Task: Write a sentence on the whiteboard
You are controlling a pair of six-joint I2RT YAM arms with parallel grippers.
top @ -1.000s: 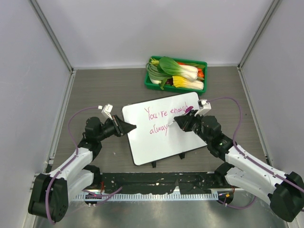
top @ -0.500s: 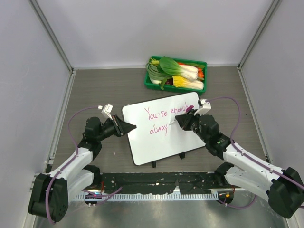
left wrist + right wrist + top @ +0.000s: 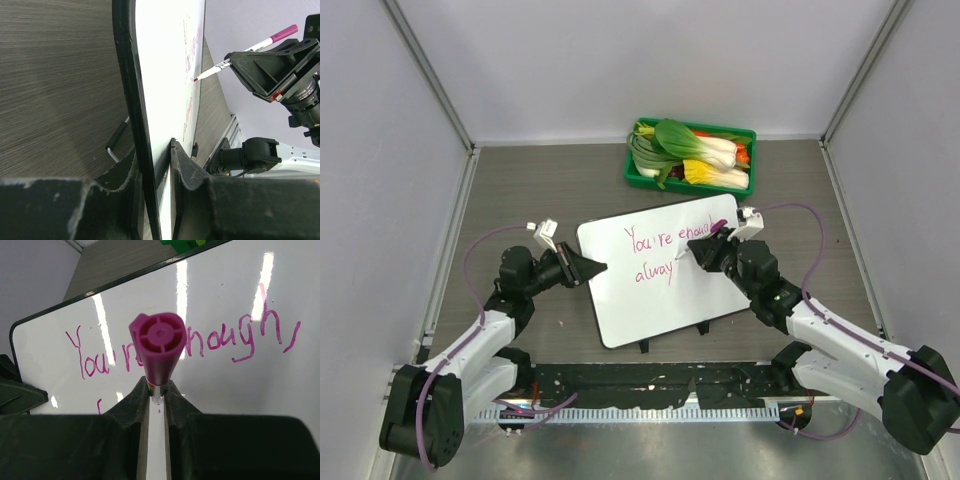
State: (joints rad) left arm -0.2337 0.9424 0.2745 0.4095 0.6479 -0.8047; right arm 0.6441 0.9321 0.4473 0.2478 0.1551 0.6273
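Note:
The whiteboard (image 3: 650, 310) lies tilted in the middle of the table, with its near edge on small black clips. The sentence (image 3: 665, 240) is in pink cursive, with "You're enough," above "alway". My left gripper (image 3: 592, 268) is shut on the board's left rim; the left wrist view shows the whiteboard (image 3: 165, 60) edge-on between the left gripper's (image 3: 157, 150) jaws. My right gripper (image 3: 705, 250) is shut on a magenta marker (image 3: 712, 236) over the board's right half. The marker (image 3: 245, 52) tip points at the writing, close to the surface. In the right wrist view the marker (image 3: 159, 347) hides part of the sentence (image 3: 240, 342).
A green tray (image 3: 638, 178) of bok choy and other vegetables stands behind the board at the far side. Grey walls enclose the table on the left, right and back. Black clips (image 3: 642, 345) stick out at the board's near edge.
My right gripper and the marker have shifted slightly away from the lower line, towards the far side of the board. The left gripper and the board have not moved.

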